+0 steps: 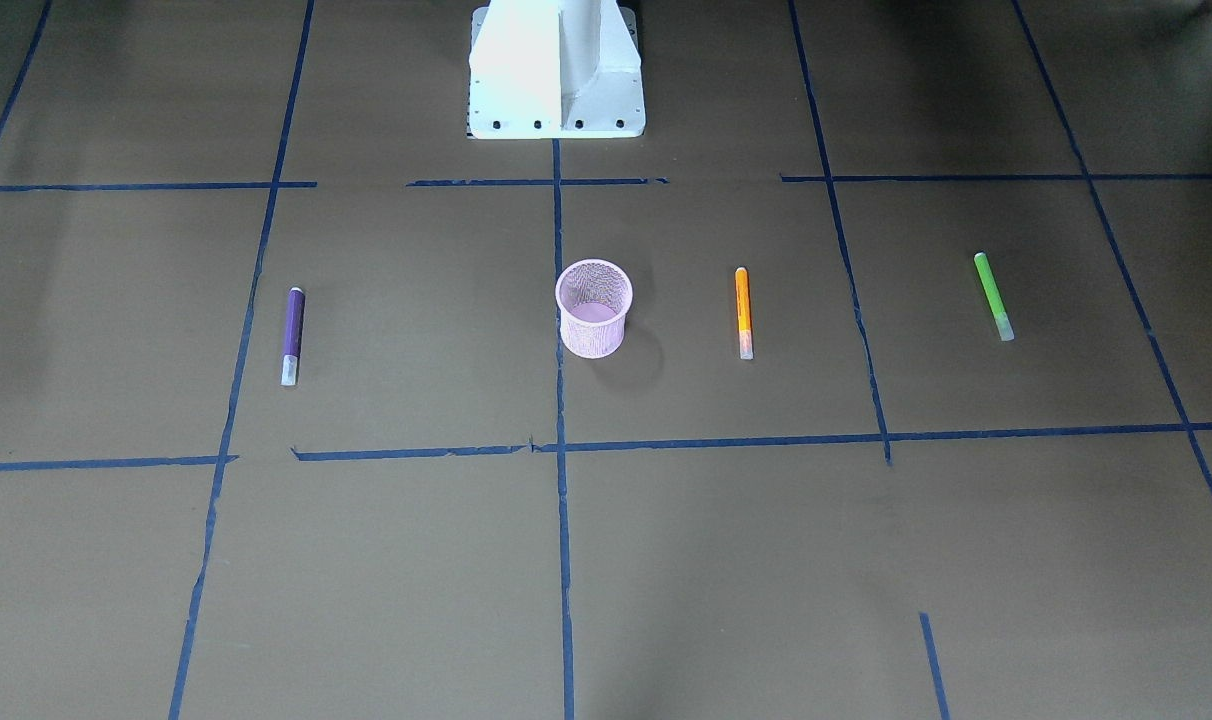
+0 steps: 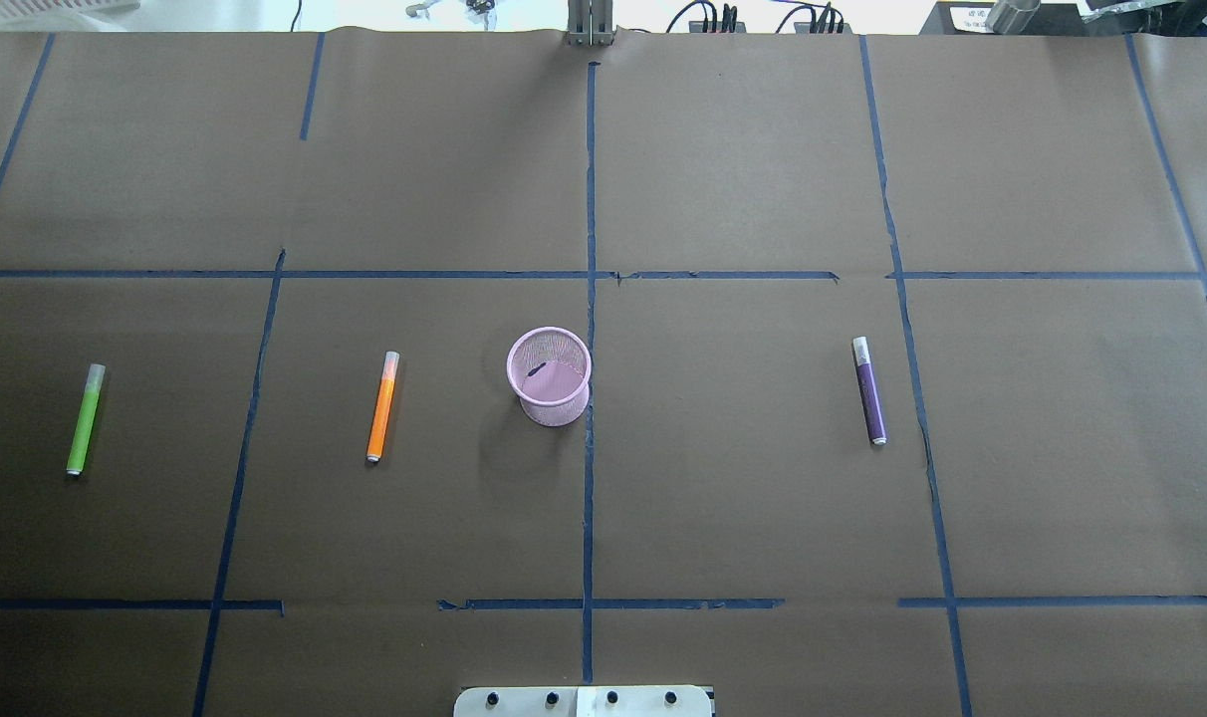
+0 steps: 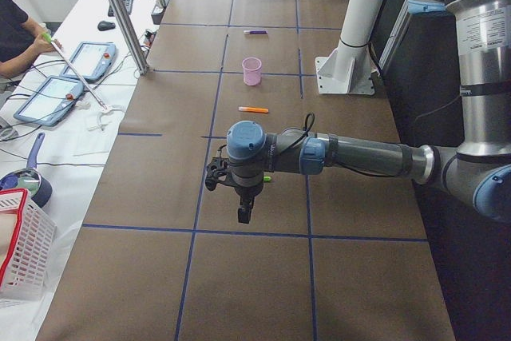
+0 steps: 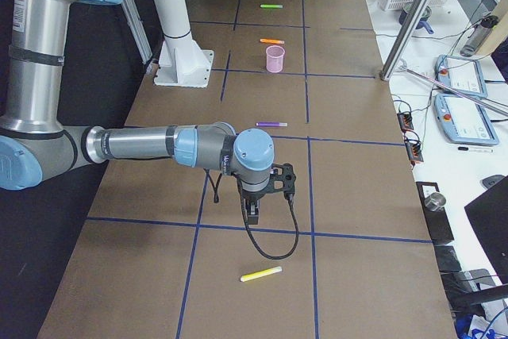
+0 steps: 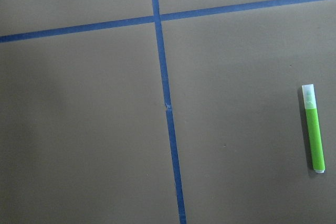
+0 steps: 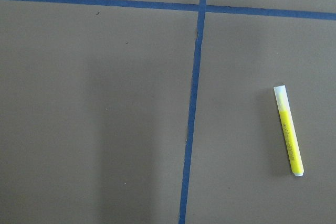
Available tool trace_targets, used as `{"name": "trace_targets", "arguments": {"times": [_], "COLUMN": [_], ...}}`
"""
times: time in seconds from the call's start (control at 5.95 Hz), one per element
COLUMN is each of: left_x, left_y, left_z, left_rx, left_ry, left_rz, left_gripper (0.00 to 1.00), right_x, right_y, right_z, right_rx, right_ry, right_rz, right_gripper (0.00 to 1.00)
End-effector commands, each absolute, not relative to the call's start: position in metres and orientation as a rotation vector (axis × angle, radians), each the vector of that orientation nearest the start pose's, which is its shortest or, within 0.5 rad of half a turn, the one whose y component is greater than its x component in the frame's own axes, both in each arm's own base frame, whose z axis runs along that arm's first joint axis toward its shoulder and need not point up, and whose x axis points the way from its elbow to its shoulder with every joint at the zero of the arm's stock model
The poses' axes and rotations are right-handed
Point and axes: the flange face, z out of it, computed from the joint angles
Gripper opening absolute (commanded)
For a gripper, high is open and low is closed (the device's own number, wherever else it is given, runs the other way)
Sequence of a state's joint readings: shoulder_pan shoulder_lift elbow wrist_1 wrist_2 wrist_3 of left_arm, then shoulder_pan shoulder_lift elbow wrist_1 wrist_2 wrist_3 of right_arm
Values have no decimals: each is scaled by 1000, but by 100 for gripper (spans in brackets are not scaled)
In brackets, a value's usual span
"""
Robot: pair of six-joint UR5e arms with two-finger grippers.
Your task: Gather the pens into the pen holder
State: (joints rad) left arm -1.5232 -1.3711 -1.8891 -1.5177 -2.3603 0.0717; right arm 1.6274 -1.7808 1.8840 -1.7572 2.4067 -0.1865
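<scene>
The pink mesh pen holder [image 2: 550,375] stands upright at the table's middle [image 1: 594,308]. Lying flat are an orange pen [image 2: 382,405] just to its left, a green pen [image 2: 85,418] further left and a purple pen [image 2: 869,390] to its right. A yellow pen [image 4: 261,274] lies at the table's right end, also in the right wrist view [image 6: 289,130]. My left gripper [image 3: 243,213] hangs above the table close to the green pen [image 5: 314,128]. My right gripper [image 4: 252,213] hangs short of the yellow pen. I cannot tell whether either is open or shut.
The white robot base [image 1: 556,70] stands at the table's near edge. Blue tape lines [image 2: 590,299] cross the brown paper. Beyond the far edge are a metal post [image 3: 120,13], tablets [image 3: 49,100], a white basket [image 3: 20,249] and a seated person [image 3: 14,33].
</scene>
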Motion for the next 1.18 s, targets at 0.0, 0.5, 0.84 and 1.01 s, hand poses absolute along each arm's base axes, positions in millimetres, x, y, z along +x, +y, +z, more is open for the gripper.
{"name": "trace_targets", "arguments": {"times": [0.0,0.5,0.84,1.01], "left_x": [15,150,194,212], "left_y": [-431,-463,-479,-486], "left_z": [585,578,594,593], "left_rx": [29,-75,-87,-101], "left_ry": [796,846,834,828], "left_rz": [170,-8,-23,-35], "left_gripper": [100,100,100,100], "right_x": [81,76,76,75], "right_y": [-393,-393,-393,-393], "right_z": [611,614,614,614], "right_rx": [48,37,38,36], "right_ry": [-838,-839,-839,-839], "right_rz": [-96,-106,-108,-108], "right_gripper": [100,100,100,100]}}
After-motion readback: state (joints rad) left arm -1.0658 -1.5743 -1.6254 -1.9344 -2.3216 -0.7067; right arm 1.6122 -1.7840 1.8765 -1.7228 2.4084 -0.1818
